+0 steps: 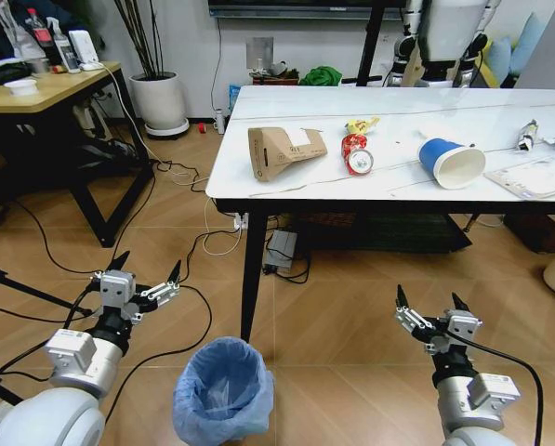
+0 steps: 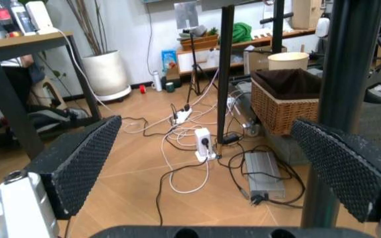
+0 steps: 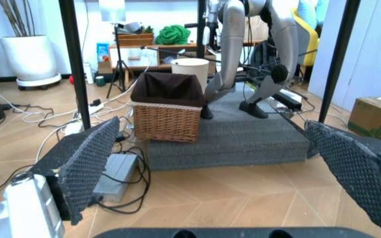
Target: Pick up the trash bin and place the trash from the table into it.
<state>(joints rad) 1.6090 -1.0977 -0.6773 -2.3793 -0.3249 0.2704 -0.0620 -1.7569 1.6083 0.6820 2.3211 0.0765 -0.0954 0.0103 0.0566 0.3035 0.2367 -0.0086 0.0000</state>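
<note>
Two pincers hang low over the wooden floor, both spread wide with nothing between their dark ribbed pads — the left pincer (image 1: 147,272) near the front leg of the worktop, the right pincer (image 1: 429,309) well apart from it on the other side. Between them, nearer the left, stands the small round trash bin lined with a crinkly blue-grey plastic bag (image 1: 223,388), mouth up and untouched; I judge the arms are held down so one can take the bin first. Up on the white marble-look worktop with black edge (image 1: 258,177) the litter waits in a loose row — a brown cardboard carton (image 1: 283,151), a crushed red can (image 1: 356,153), a blue paper cup on its side (image 1: 451,161).
</note>
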